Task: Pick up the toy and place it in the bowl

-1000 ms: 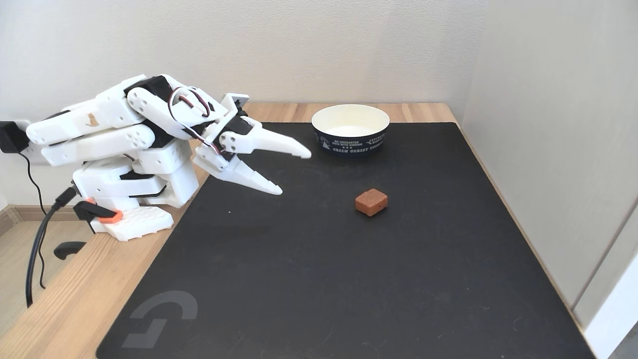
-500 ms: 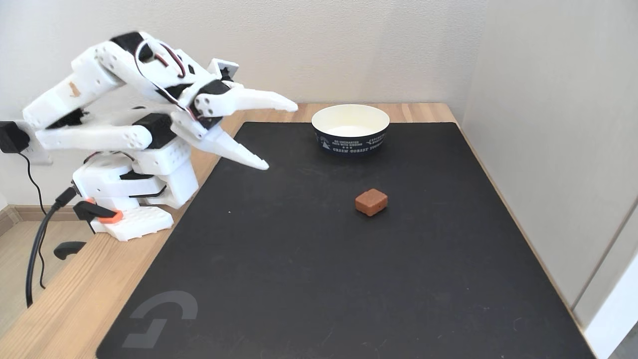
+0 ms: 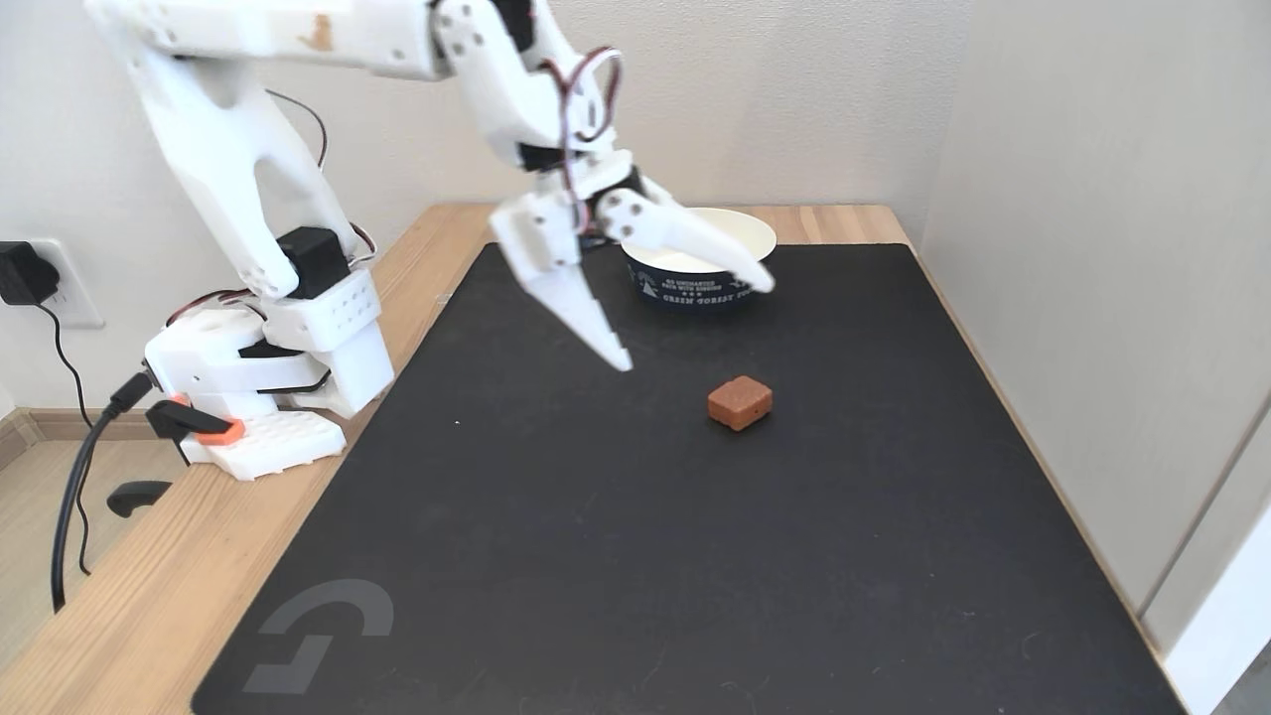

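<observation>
White arm's gripper (image 3: 693, 328) hangs above the black mat (image 3: 635, 556), jaws spread wide, holding nothing. Toy (image 3: 740, 402) lies flat on mat, just right of the lower fingertip, w/ bowl (image 3: 698, 258) behind it. Toy looks small, light, prob. firm; best pinched across its flat opposite sides.

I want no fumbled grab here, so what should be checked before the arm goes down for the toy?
1. Gripper open wide enough for the toy: ok, the fingers are spread far apart.
2. Gripper empty: ok.
3. Toy free to grasp: ok, it lies alone on the black mat.
4. Gripper centred over the toy: not ok, in the fixed view it appears up and left of it.
5. Bowl upright and empty: ok, though one finger overlaps it in this view.
6. Height above the mat: cannot tell.
</observation>
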`<action>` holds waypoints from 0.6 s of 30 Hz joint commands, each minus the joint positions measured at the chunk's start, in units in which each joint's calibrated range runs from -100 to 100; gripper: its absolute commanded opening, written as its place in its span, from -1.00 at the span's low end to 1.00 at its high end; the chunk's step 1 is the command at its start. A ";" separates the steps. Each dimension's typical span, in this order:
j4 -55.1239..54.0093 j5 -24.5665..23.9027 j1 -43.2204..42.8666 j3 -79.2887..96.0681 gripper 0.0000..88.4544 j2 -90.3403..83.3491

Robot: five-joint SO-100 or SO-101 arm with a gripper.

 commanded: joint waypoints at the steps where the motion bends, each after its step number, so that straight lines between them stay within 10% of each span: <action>1: 0.83 2.20 -6.22 -20.10 -0.02 19.45; 18: 9.04 11.64 -8.22 -34.70 -0.02 38.71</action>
